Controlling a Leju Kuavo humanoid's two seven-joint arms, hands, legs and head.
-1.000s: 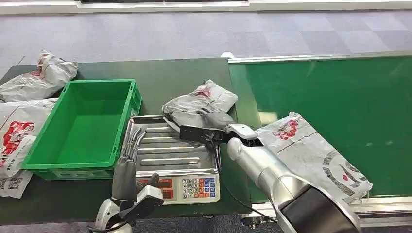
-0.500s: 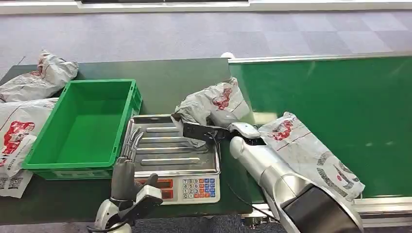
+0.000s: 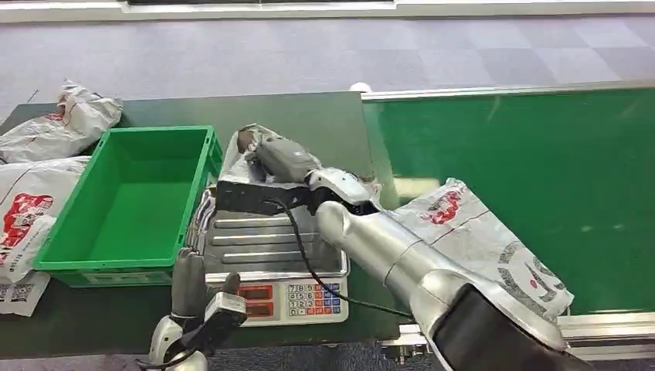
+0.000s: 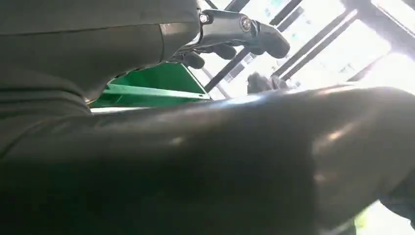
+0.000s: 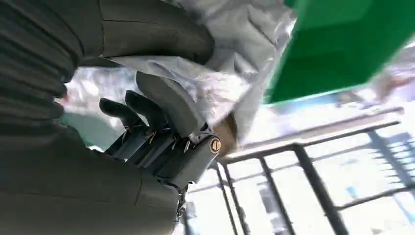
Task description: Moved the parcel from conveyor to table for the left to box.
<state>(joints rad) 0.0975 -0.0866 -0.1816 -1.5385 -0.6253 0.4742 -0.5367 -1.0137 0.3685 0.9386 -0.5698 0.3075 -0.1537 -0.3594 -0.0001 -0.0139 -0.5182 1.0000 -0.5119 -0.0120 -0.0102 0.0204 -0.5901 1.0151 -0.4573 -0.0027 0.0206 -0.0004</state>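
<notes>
At the far left of the head view, two grey mail bags lie on the dark table, one in the upper left and a larger one below it with red print. Just right of them sits a green crate, hollow side up. Below the crate, at the lower left of the frame, the left hand points upward with its fingers straight and apart, holding nothing, just in front of the scale. The scale's steel tray lies beside the crate, its keypad toward the bottom edge. Above the tray's far edge, the right hand grips the parcel, a crumpled grey bag; the right wrist view shows the thumb and dark fingers closed on the plastic. The parcel hangs over the table near the crate's right wall. Further right, another grey bag rests on the green conveyor.
</notes>
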